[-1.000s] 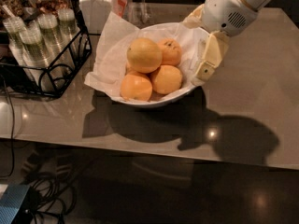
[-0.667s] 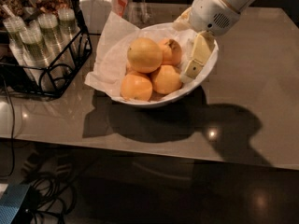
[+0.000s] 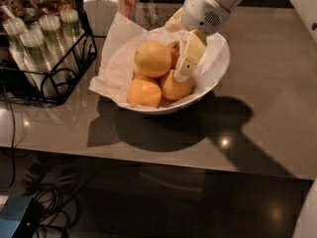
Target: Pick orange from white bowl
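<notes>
While the arm reaches down from the upper right over the white bowl (image 3: 218, 69), the gripper (image 3: 175, 51) hangs with jaws parted just right of the orange (image 3: 152, 59), which lies atop the other fruits.

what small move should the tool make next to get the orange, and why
Probably ease the tool sideways toward the orange: it is above the white bowl, beside that top fruit and over a smaller fruit, not yet around the orange.

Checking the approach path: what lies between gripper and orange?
Camera view: gripper hangs over the bowl; between it and the orange peeks a smaller fruit, nothing else.
</notes>
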Motion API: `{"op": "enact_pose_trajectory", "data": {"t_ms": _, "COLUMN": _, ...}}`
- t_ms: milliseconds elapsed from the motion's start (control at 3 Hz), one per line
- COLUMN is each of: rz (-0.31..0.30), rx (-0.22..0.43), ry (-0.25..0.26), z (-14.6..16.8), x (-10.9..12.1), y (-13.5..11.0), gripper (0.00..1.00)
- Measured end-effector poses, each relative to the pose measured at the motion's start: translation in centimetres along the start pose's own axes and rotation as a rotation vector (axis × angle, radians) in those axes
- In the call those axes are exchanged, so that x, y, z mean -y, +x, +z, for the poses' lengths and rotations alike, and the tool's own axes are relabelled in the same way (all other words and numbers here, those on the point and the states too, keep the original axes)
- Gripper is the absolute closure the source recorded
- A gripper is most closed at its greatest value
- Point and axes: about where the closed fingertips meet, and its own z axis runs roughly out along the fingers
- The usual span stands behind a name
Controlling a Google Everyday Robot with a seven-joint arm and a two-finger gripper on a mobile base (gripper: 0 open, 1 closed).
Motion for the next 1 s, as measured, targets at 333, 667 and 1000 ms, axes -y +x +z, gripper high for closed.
{"op": "enact_pose_trajectory", "data": {"t_ms": 333, "rz": -0.003, "rx": 0.038, "ry": -0.055, "z": 2.5, "x": 1.0, "y": -0.8, "gripper": 0.0}}
{"op": "enact_pose_trajectory", "data": {"t_ms": 667, "rz": 0.01, "rx": 0.067, "ry": -0.105, "z": 4.8, "x": 1.6, "y": -0.9, "gripper": 0.0}}
{"op": "enact_pose_trajectory", "data": {"t_ms": 1000, "rz": 0.01, "rx": 0.07, "ry": -0.1, "z": 5.0, "x": 1.8, "y": -1.0, "gripper": 0.19}}
